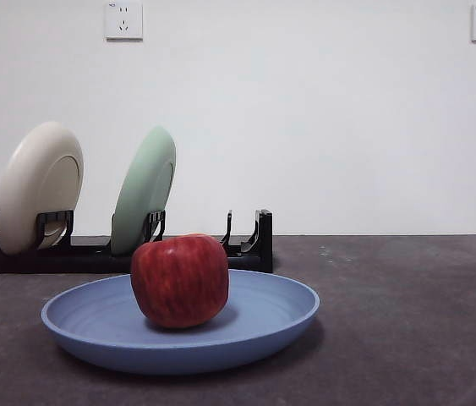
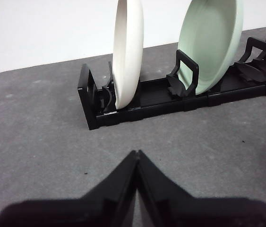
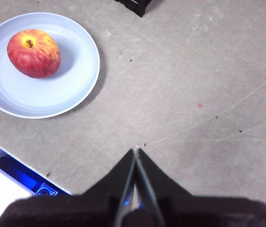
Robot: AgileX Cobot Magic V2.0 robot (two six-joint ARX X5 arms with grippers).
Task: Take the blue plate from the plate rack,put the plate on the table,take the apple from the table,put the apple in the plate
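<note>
The blue plate lies flat on the table in front of the plate rack. The red apple rests in the plate. The right wrist view shows the same plate with the apple in it. My right gripper is shut and empty, above bare table away from the plate. My left gripper is shut and empty, above the table in front of the rack. Neither gripper shows in the front view.
A cream plate and a pale green plate stand in the rack; they also show in the left wrist view as the cream plate and green plate. The table's front edge shows in the right wrist view.
</note>
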